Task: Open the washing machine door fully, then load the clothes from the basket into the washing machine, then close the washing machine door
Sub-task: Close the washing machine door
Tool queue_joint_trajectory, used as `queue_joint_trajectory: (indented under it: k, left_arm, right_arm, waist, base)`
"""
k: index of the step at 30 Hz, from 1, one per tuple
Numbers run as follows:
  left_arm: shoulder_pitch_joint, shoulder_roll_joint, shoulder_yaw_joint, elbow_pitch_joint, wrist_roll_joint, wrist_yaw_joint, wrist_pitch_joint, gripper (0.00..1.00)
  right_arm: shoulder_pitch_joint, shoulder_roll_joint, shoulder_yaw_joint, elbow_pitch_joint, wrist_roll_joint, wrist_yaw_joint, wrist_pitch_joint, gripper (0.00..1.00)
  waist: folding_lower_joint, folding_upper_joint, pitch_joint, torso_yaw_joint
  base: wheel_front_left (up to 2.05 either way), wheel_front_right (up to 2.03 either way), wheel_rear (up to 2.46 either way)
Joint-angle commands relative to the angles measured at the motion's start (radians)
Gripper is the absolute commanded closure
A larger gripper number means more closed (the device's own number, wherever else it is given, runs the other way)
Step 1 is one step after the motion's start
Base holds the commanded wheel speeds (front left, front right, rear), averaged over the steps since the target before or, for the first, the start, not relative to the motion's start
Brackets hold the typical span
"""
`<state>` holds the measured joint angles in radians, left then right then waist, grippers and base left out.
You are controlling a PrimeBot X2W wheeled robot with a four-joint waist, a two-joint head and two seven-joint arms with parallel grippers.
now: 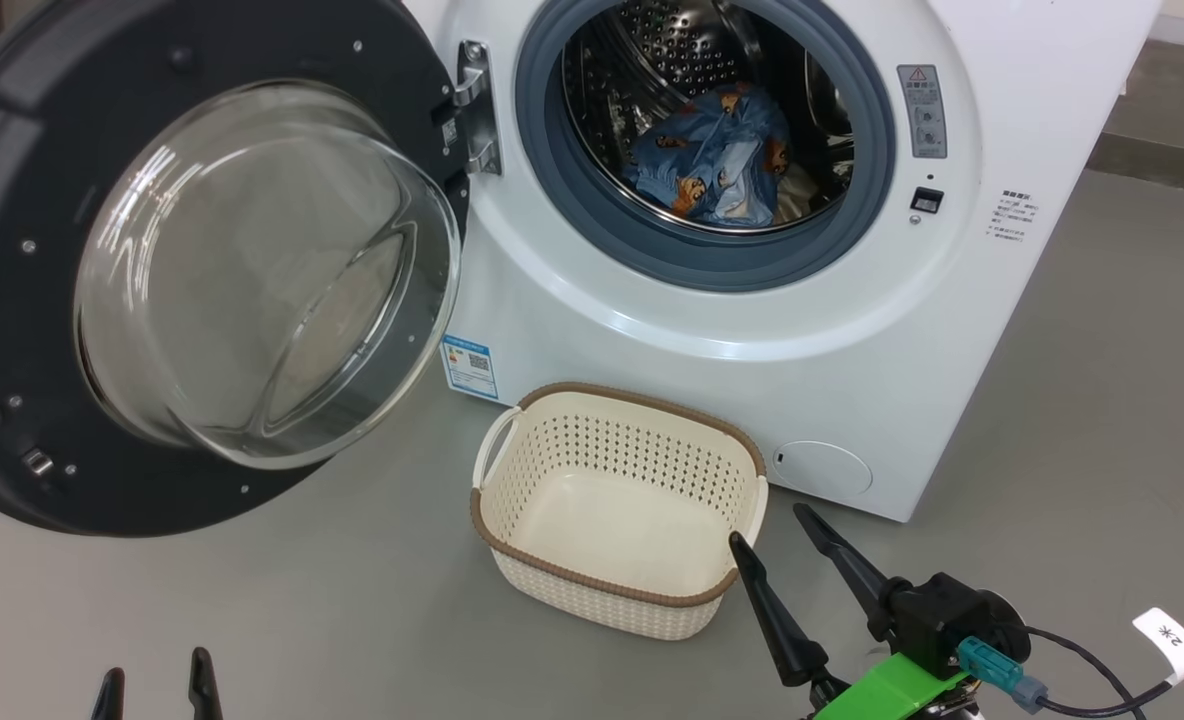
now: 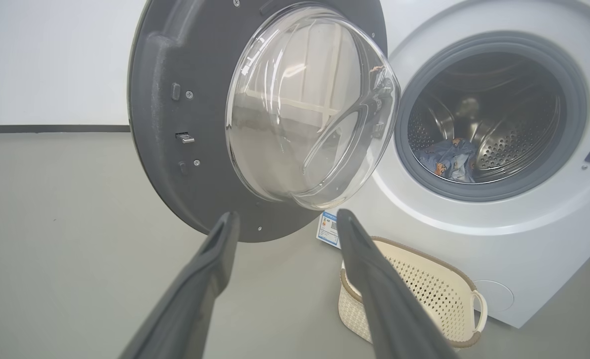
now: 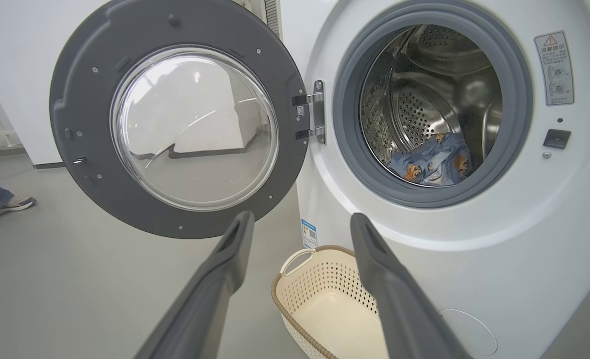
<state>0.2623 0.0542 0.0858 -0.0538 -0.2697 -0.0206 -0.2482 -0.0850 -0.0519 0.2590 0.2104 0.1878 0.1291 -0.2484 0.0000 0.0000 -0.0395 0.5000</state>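
Note:
The washing machine (image 1: 852, 380) (image 2: 524, 239) (image 3: 549, 239) stands with its door (image 1: 182, 260) (image 2: 255, 124) (image 3: 175, 124) swung wide to the left. Inside the steel drum lie the clothes (image 1: 717, 160) (image 2: 447, 159) (image 3: 432, 162), light blue with orange figures on top. On the floor in front, the cream basket (image 1: 622, 420) (image 2: 424, 294) (image 3: 325, 299) holds nothing. My right gripper (image 1: 772, 525) (image 3: 302, 222) is open just right of the basket, empty. My left gripper (image 1: 157, 670) (image 2: 285, 219) is open low at the left, below the door, empty.
Grey floor (image 1: 252, 620) spreads in front of the machine. A person's shoe and trouser leg (image 3: 1, 199) stand far left in the right wrist view. Cables and a white tag (image 1: 1167, 640) trail from my right wrist.

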Motion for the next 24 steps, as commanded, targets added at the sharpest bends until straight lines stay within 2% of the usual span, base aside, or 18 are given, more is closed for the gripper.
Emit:
queue_joint_trajectory:
  k: [1, 22, 23, 24]
  left_arm:
    - [-0.024, 0.004, 0.036, -0.029, 0.002, 0.004, -0.013, 0.0]
    - [-0.034, 0.0, 0.045, -0.028, 0.01, -0.002, -0.014, 0.0]
    - [-0.034, 0.0, 0.046, -0.028, 0.008, -0.002, -0.014, 0.65]
    - [-0.034, 0.0, 0.047, -0.03, 0.008, -0.002, -0.014, 1.0]
  right_arm:
    - [-0.034, 0.002, 0.024, -0.021, 0.002, 0.002, -0.011, 0.0]
    - [-0.032, 0.002, 0.019, -0.021, 0.007, 0.002, -0.013, 0.0]
    - [-0.032, 0.002, 0.019, -0.021, 0.007, 0.002, -0.013, 0.0]
    - [-0.033, 0.002, 0.019, -0.021, 0.007, 0.002, -0.013, 0.0]
  waist:
    - [0.0, 0.0, -0.001, -0.001]
    - [0.0, 0.0, 0.001, 0.001]
    - [0.0, 0.0, 0.001, 0.002]
    - [0.0, 0.0, 0.001, 0.002]
  base:
    - [0.0, 0.0, 0.0]
    - [0.0, 0.0, 0.0]
    - [0.0, 0.0, 0.0]
    - [0.0, 0.0, 0.0]
